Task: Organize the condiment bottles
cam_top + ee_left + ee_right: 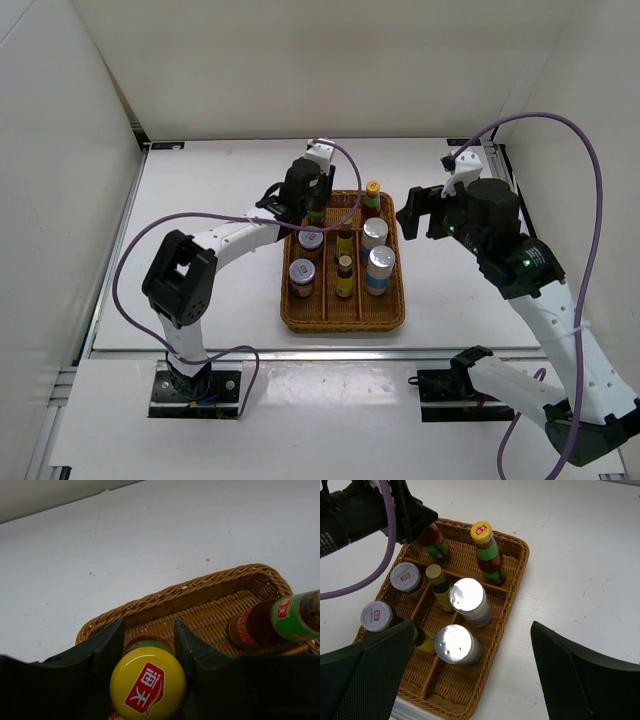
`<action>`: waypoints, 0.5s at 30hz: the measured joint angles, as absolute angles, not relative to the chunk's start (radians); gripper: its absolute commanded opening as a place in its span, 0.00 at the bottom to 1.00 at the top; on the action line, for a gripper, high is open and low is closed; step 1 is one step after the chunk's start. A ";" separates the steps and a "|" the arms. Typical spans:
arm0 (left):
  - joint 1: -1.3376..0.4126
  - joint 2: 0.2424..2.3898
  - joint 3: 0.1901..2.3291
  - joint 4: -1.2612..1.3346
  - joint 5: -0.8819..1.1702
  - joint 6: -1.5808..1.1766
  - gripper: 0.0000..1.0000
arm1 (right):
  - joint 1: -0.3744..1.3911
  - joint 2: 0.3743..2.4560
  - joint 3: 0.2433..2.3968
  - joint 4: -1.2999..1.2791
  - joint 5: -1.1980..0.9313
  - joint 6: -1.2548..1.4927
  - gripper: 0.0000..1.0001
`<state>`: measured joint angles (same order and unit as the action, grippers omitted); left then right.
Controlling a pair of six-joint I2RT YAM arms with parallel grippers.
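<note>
My left gripper (312,198) (148,630) is shut on the neck of a tall red-green sauce bottle (148,682) with a yellow-orange cap. The bottle leans in the far-left corner of the wicker tray (342,318) (434,541). The second sauce bottle (371,198) (487,550) stands upright in the far-right compartment. Two white-lidded jars (406,577) (376,616) stand in the left column. Two yellow-labelled mini bottles (440,587) (424,641) stand in the middle column. Two silver-lidded cylinders (469,600) (457,645) stand in the right column. My right gripper (420,215) (473,624) is open and empty, raised beside the tray's right edge.
The tray's rim (200,587) and wicker dividers (422,602) bound the compartments. White walls enclose the table at the back and on both sides. The left arm's purple cable (380,565) hangs over the tray's far-left side.
</note>
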<state>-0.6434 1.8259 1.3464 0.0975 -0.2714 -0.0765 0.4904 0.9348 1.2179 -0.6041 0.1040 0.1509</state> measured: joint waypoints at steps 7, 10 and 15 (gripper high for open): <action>-0.638 1.825 1.290 0.096 -0.313 -0.078 0.19 | 0.490 0.935 1.214 -0.605 0.101 0.152 1.00; -0.636 1.827 1.283 0.096 -0.336 -0.082 0.46 | 0.490 0.933 1.213 -0.606 0.101 0.153 1.00; -0.636 1.827 1.283 0.131 -0.361 -0.093 1.00 | 0.490 0.917 1.212 -0.609 0.102 0.157 1.00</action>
